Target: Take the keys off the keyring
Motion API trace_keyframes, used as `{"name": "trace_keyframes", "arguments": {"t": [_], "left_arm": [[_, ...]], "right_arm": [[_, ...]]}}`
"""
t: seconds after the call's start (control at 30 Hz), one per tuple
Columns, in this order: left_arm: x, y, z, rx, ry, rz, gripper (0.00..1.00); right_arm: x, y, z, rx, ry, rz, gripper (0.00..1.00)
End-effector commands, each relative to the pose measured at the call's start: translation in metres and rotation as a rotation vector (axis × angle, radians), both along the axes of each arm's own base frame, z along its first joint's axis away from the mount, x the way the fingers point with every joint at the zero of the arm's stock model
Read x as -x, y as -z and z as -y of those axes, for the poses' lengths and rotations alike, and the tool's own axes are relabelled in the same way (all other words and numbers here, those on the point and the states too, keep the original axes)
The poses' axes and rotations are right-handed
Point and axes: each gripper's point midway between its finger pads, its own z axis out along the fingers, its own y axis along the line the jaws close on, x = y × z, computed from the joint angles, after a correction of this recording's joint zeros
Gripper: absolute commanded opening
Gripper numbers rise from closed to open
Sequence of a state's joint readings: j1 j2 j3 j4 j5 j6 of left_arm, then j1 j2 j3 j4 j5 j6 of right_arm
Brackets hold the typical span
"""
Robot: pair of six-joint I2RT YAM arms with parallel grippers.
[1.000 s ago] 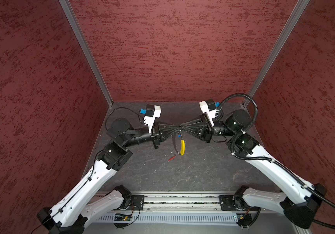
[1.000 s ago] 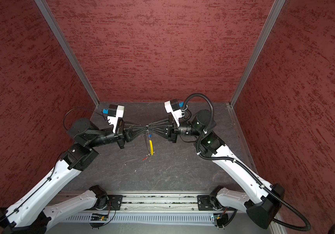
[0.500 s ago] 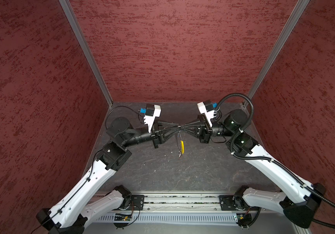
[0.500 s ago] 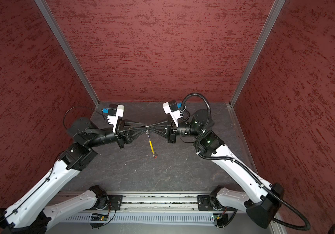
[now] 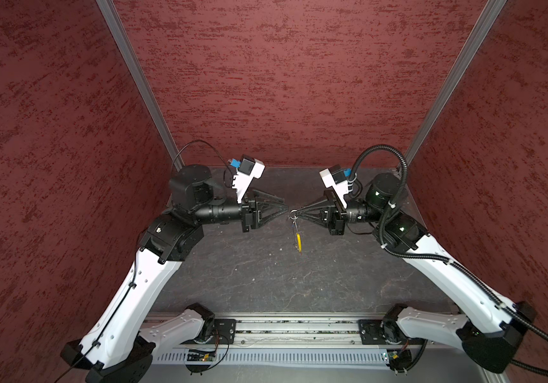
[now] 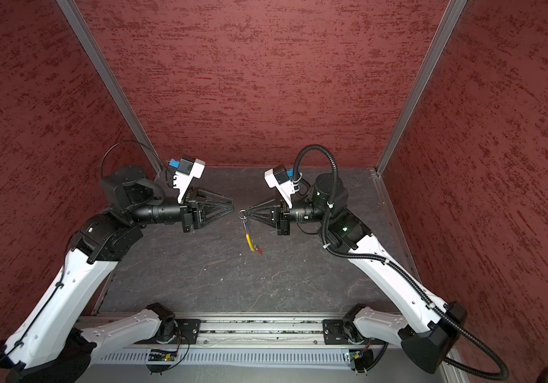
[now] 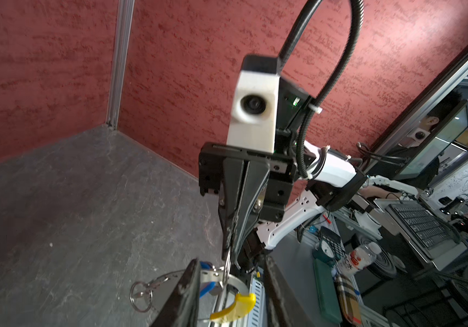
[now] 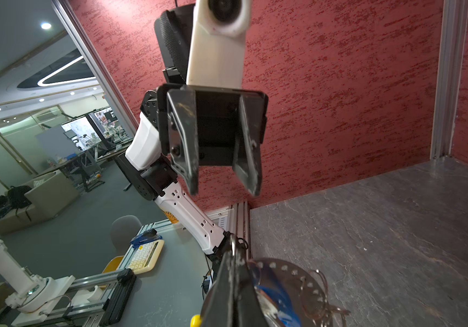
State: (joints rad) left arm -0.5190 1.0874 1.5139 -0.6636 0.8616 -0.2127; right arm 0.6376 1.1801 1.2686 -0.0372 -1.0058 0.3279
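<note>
Your right gripper (image 5: pixel 296 212) dangles the keyring (image 5: pixel 295 227); left gripper (image 5: pixel 286 205) empty.
The red-headed key (image 6: pixel 259 251) hangs lowest, just beside the yellow sleeve's lower end; the blue-headed key (image 8: pixel 272 300) sits higher on the keyring. Your right gripper is clamped on the top split ring (image 6: pixel 242 214); the left gripper, at its 9 o'clock, has jaws parted, holding nothing. Hold the right pinch steady, take one key head with the left, and work it round the ring's coil.

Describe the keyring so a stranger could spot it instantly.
Over the middle of the dark table, the keyring hangs from the pinched tips of the right gripper. It is a thin silvery loop, the only thing here with a curved yellow sleeve.
</note>
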Motion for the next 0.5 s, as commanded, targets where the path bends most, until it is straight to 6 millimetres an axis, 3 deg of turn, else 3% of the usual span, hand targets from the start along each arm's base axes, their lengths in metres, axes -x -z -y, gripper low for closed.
{"name": "trace_keyframes", "arguments": {"t": [0.0, 0.27, 0.47], "left_arm": [[0.01, 0.028, -0.001, -0.131, 0.023, -0.089, 0.3], [0.018, 0.019, 0.002, -0.119, 0.066, -0.095, 0.27], [0.013, 0.02, 0.007, -0.123, 0.08, -0.127, 0.27]], "right_arm": [[0.009, -0.007, 0.003, 0.012, -0.05, 0.05, 0.0], [0.011, -0.004, 0.004, 0.023, -0.058, 0.049, 0.0], [0.011, -0.003, 0.004, 0.027, -0.063, 0.045, 0.0]]}}
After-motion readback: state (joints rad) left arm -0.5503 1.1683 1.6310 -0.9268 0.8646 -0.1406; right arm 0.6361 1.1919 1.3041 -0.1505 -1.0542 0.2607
